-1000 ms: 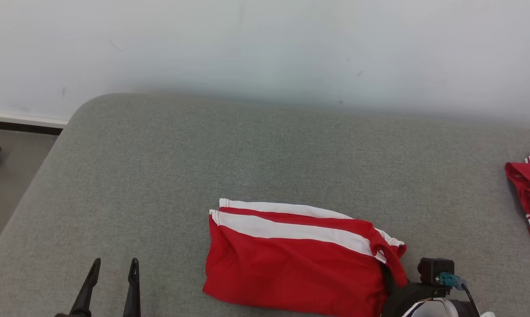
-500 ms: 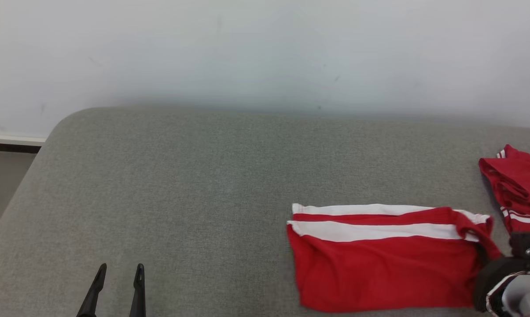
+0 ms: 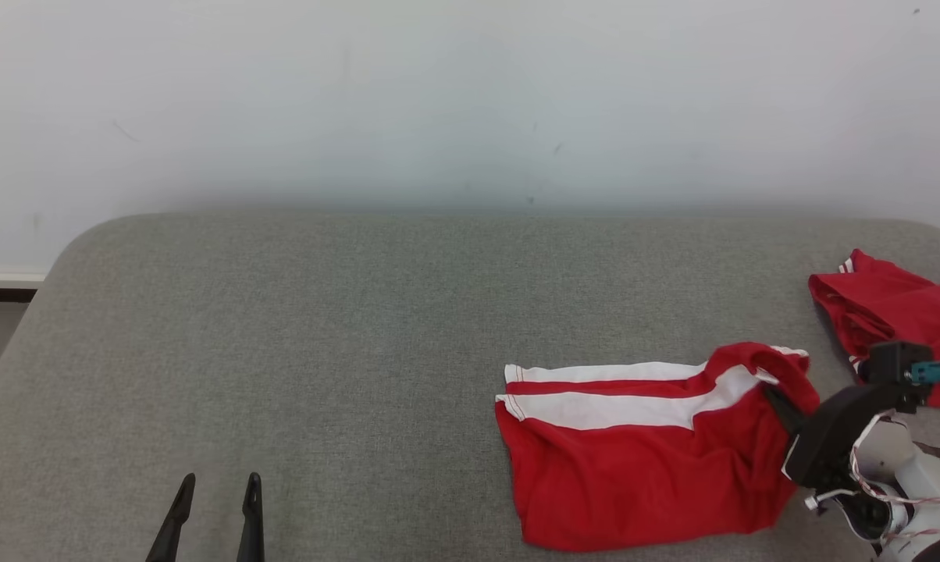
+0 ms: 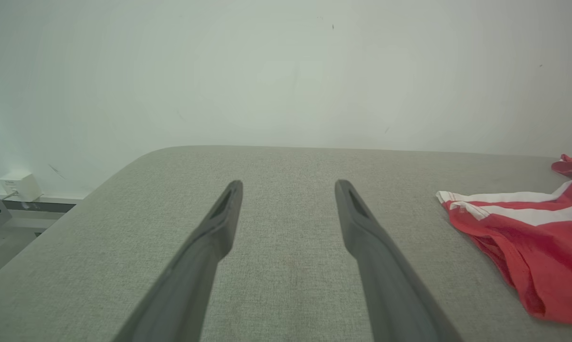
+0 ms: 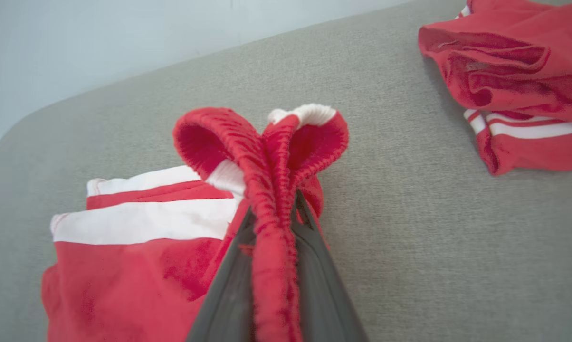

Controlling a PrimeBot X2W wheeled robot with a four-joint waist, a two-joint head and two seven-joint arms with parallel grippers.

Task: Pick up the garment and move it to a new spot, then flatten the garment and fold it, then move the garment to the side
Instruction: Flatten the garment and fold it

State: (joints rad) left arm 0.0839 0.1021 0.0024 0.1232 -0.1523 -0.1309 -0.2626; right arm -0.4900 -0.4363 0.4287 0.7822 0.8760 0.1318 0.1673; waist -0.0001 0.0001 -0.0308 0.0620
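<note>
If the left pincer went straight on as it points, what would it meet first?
The way looks free: the left pincer points over grey cushion toward the white wall, probably met first; the red shorts lie off to the side.

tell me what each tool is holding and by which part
The right tool pinches the folded red shorts by their elastic waistband; the left tool is open and holds nothing.

— Bright, soft, even light; no glare on the pale wall (image 3: 470, 94).
— A dim shadow band lies where it meets the grey cushion (image 3: 322, 328).
— On the left wrist view, the dark fingers (image 4: 210, 247) blur toward the bottom edge.
— And the garment (image 5: 138, 270) goes soft nearest the right wrist lens.
</note>
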